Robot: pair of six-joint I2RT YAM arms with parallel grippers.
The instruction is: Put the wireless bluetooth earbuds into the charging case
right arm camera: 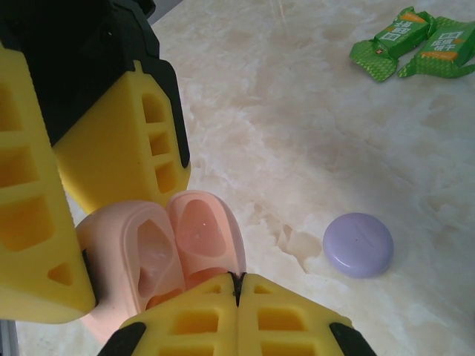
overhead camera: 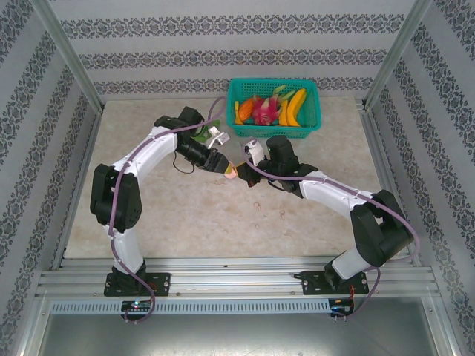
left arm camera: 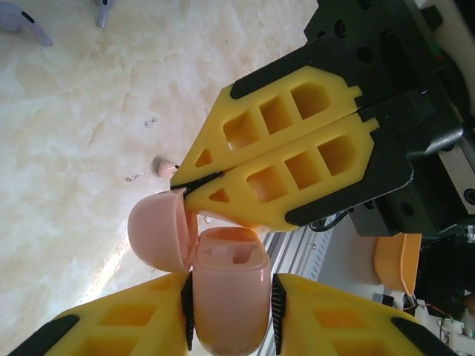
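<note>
Left gripper (left arm camera: 231, 300): clamped on the pink case (left arm camera: 228, 256), lid open to one side.
Right gripper (left arm camera: 197, 182): fingers pressed together, tips just above the case's mouth (cannot tell whether a bud sits between them).
Pink bud (left arm camera: 165, 167): loose on the table (left arm camera: 74, 148), near the case.
Lilac buds (left arm camera: 21, 18): well apart, on the open table.
Advice: keep the case steady, line the tips over a socket, lower slowly, release only once seated.

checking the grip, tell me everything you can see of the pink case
The pink case is glossy, pale, rounded plastic. Its lid is hinged open to one side, showing moulded sockets in the body. The left gripper clamps the body from both sides. The shut right gripper has its tips at the lid's rim.
</note>
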